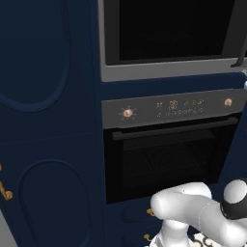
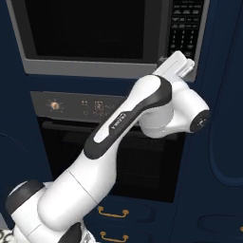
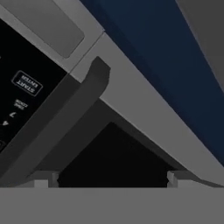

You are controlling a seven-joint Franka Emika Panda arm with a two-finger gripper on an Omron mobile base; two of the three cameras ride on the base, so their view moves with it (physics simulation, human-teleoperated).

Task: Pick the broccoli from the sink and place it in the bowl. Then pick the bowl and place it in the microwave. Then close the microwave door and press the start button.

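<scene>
Fingers [image 3: 112, 177] spread, microwave [image 3: 26, 87] keypad just beyond

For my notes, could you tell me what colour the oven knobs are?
Gold: the oven knobs show best in the left base view.

the microwave [image 2: 95, 35] has glossy black glass in a matt silver-grey frame, among smooth navy cabinets [image 1: 48, 144].
</scene>
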